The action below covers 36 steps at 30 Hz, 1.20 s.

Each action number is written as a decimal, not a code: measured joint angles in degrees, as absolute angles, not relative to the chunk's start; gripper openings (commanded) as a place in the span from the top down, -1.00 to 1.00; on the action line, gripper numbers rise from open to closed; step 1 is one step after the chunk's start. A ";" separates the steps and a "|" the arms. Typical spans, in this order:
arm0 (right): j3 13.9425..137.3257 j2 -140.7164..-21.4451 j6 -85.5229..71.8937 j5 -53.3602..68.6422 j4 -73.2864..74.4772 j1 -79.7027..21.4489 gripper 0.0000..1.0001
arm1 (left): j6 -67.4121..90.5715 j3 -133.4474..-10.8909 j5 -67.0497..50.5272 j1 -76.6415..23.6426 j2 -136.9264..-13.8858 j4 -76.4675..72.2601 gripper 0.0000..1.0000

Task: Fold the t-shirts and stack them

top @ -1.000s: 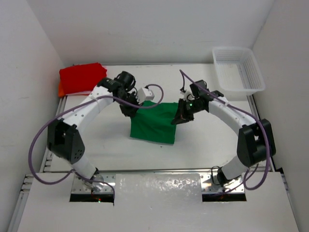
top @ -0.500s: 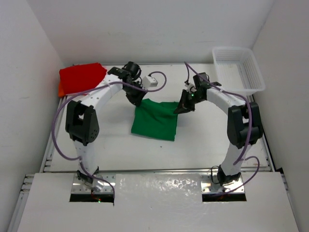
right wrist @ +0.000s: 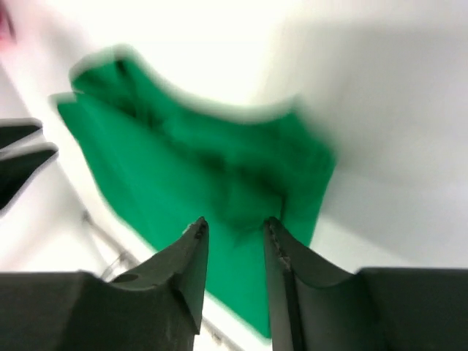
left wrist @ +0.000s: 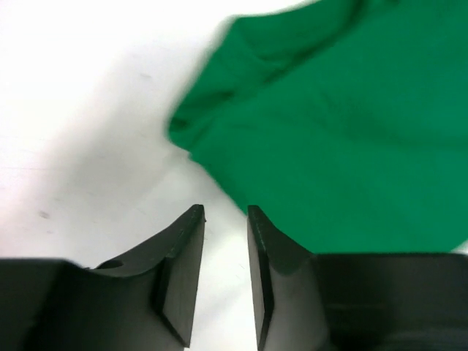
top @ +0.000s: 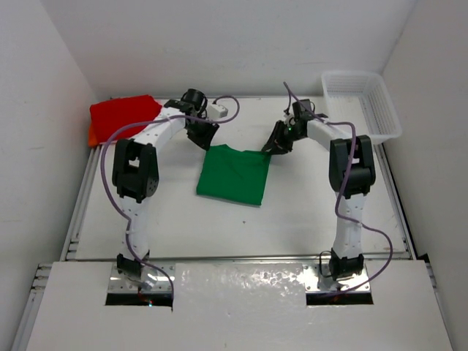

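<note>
A green t-shirt (top: 234, 175) lies folded flat in the middle of the table. It also shows in the left wrist view as green t-shirt (left wrist: 344, 131) and, blurred, in the right wrist view as green t-shirt (right wrist: 190, 153). My left gripper (top: 205, 139) hangs just off its far left corner, and the left gripper (left wrist: 225, 212) is open over bare table with nothing between the jaws. My right gripper (top: 272, 148) is at the far right corner. This right gripper (right wrist: 234, 223) is open, with cloth below it and not pinched. A folded red t-shirt (top: 124, 117) rests on an orange one (top: 93, 136) at the back left.
A white mesh basket (top: 362, 102) stands at the back right corner. White walls close in the table on the left, back and right. Purple cables loop from both arms over the far half of the table.
Both grippers moved toward the back of the table, drawing the green t-shirt's far edge with them. Then both opened and let go, and the shirt now lies flat.
</note>
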State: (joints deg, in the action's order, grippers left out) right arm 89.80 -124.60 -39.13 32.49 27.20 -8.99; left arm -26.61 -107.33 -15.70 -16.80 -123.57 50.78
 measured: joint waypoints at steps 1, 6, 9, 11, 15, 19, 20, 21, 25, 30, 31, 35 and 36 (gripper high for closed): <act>92.60 -126.50 -39.13 31.40 27.55 -8.67 0.47 | -26.13 -107.33 -15.14 -16.38 -124.07 49.47 0.31; 102.45 -130.85 -35.40 20.64 28.45 -7.46 0.57 | -23.97 -107.85 -11.40 -14.50 -127.76 41.45 0.21; 93.49 -123.20 -32.08 15.66 23.05 -7.38 0.51 | -22.65 -111.63 -9.13 -13.39 -130.47 39.86 0.23; 83.66 -114.08 -29.36 12.80 19.90 -8.56 0.49 | -21.85 -113.58 -10.50 -12.56 -130.58 39.72 0.24; 74.26 -100.16 -24.40 10.92 15.64 -15.46 0.30 | -21.98 -107.70 -18.33 -11.35 -122.96 37.17 0.12; 74.04 -99.72 -23.14 9.61 12.82 -20.67 0.00 | -21.87 -102.56 -21.69 -11.75 -115.66 37.47 0.02; 73.63 -100.62 -22.98 8.93 12.51 -20.80 -0.03 | -21.76 -102.54 -22.15 -11.84 -115.44 37.04 -0.02; 73.32 -101.62 -22.81 8.34 12.51 -20.60 -0.05 | -21.74 -102.54 -22.65 -11.99 -115.72 36.58 -0.04; 74.02 -108.22 -21.43 7.03 14.06 -19.22 -0.05 | -21.80 -102.52 -24.73 -11.73 -120.09 35.83 -0.17; 74.87 -113.16 -20.01 7.94 14.61 -18.85 -0.04 | -21.39 -102.52 -27.46 -11.40 -127.37 36.40 -0.19; 75.11 -113.51 -19.79 8.12 14.66 -18.87 -0.04 | -21.23 -102.52 -27.92 -11.29 -128.40 36.56 -0.19; 76.77 -114.52 -19.42 9.04 14.57 -18.92 0.03 | -20.58 -102.52 -29.43 -11.22 -129.56 36.86 0.08; 77.28 -114.89 -19.44 9.30 14.55 -18.92 0.06 | -20.53 -102.52 -29.82 -11.22 -129.54 36.64 0.14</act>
